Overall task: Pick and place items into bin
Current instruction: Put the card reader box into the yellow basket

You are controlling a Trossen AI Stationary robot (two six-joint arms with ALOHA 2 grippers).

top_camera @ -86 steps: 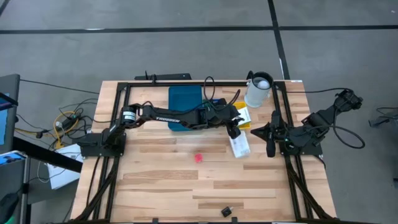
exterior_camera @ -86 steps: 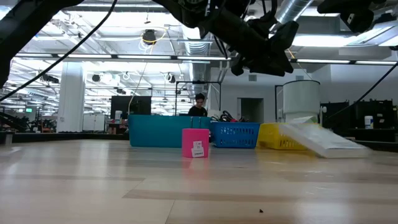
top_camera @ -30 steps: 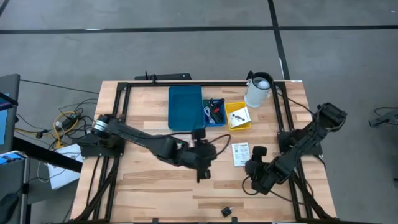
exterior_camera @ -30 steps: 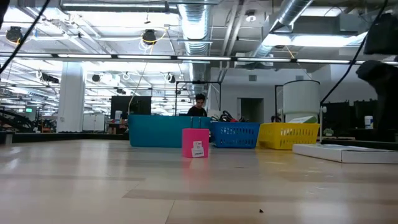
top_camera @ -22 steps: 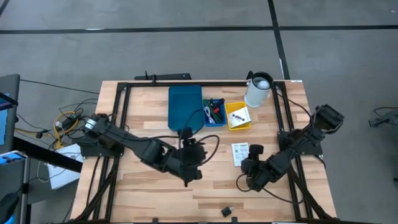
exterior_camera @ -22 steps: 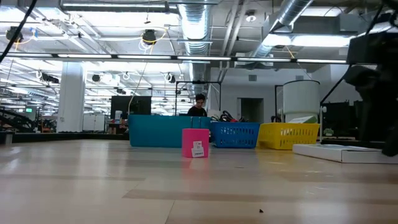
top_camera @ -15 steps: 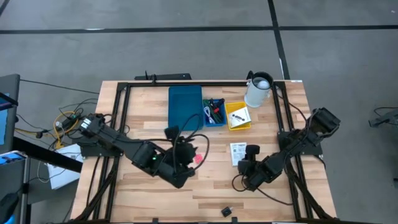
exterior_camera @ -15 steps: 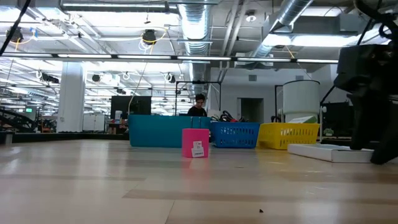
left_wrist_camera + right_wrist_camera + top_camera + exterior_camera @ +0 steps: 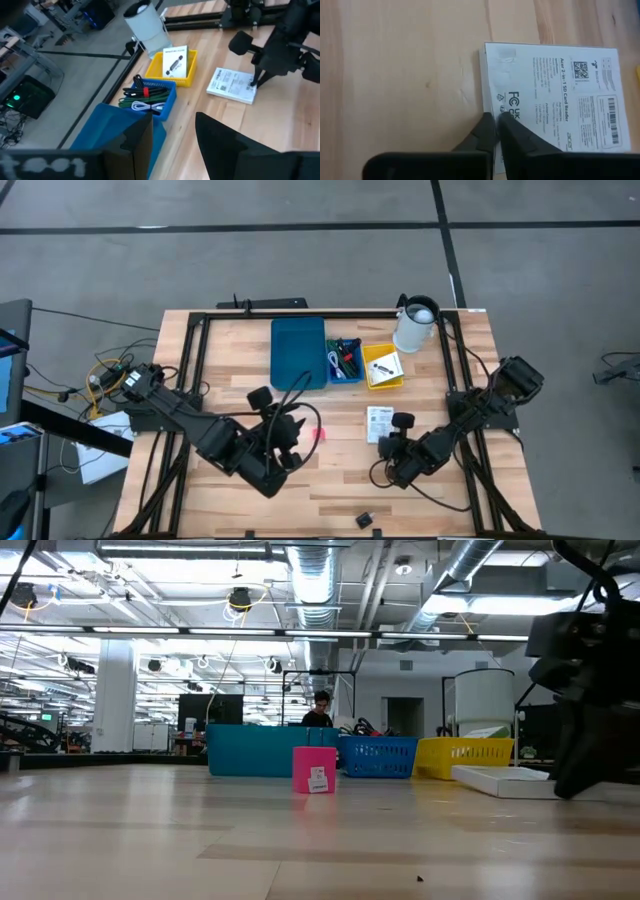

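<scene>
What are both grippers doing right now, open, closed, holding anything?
Left gripper: open, empty.
Right gripper: closed on the edge of the white box.

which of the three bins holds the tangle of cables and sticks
The small blue basket in the middle: it holds cables and sticks, while the big teal bin looks empty and the yellow tray carries only a card.

Pale wood-plank table (image 9: pixel 250 510) with a black frame (image 9: pixel 197 320) standing on a grey concrete floor (image 9: pixel 300 260) crossed by dark lines, within a large hall of silver ceiling ducts (image 9: pixel 310 580), strip lights and a white column (image 9: pixel 115 695).
</scene>
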